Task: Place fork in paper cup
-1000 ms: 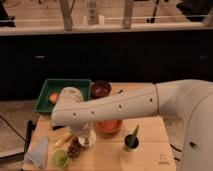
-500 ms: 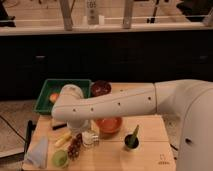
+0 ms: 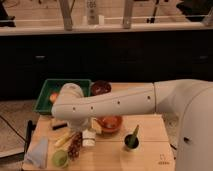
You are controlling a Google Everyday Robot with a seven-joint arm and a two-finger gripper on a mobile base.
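Gripper hangs at the end of the white arm [image 3: 120,102], well above the table; touching anything or not, cannot tell. Cannot tell either whether the pincer is released or clenched. The fork is not made out near it, so carried or not is unknown. Left to right on the wooden table [image 3: 150,156]: light blue cloth [image 3: 37,152] at the front-left corner; green bin [image 3: 47,90] at back left with an orange-red fruit [image 3: 54,97] inside; light green cup [image 3: 60,158] at the front edge; pale yellow long item [image 3: 63,140] lying flat, utensil or food, unclear; dark lumpy thing [image 3: 75,146] just left of the gripper. The white thing at front middle hangs from the arm, just beside the orange bowl [image 3: 111,123]. The dark brown bowl [image 3: 100,88] sits behind the arm. The dark green cup [image 3: 131,142] stands well to the right, with a dark stick-like thing in it. If the fork is in the grip, the next move calls for getting centred over the small mouth, lowering until the fork sits inside, then letting go without tipping the light cup or nudging the orange bowl. Versus half a second ago: the white thing under the arm has turned. The arm keeps the same bent pose over the table, and everything on the table lies where it did.
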